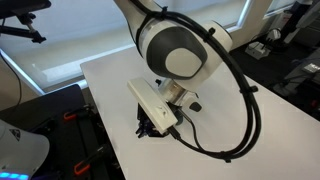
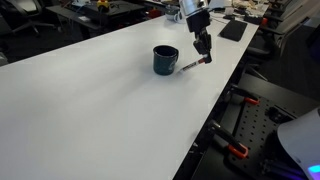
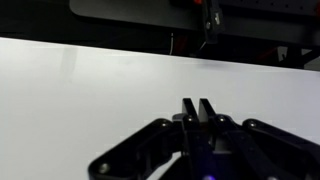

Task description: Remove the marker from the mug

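The mug is a dark cylindrical cup standing upright on the white table. My gripper hangs just to the right of it, beside the mug and not over it. The marker, a slim white stick with a reddish end, slants from my fingertips down toward the table next to the mug, outside it. In the wrist view the two fingers stand close together with only a thin gap, and the marker does not show there. In an exterior view the gripper is near the table edge and the arm hides the mug.
The table edge runs close to the gripper, with black equipment and red clamps below it. A dark flat pad lies at the far corner. A thick black cable loops from the arm.
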You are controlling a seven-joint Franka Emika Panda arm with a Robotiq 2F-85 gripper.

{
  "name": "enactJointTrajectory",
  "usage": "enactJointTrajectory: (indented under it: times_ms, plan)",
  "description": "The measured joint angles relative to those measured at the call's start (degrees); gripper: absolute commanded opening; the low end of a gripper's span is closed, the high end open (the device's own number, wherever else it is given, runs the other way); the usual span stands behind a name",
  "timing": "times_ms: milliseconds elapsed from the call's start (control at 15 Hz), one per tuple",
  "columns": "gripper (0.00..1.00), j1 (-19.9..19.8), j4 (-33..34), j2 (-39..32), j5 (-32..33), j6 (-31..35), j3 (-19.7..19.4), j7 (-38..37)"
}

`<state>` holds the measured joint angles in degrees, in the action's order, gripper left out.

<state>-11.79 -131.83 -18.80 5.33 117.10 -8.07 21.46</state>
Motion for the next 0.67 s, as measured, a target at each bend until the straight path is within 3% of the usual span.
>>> enactJointTrajectory:
  times_ms: [133,200,333,667]
  plan:
    - [0.56,-0.14,0.3,-0.53,-0.85,0.0,0.0,0.0]
    - [0.4,-0.22,0.4,-0.66,-1.31,0.0,0.01,0.0]
    - [0.55,-0.39,0.53,-0.71,-2.15,0.0,0.01,0.0]
    - [0.56,-0.5,0.62,-0.71,-2.24,0.0,0.01,-0.01]
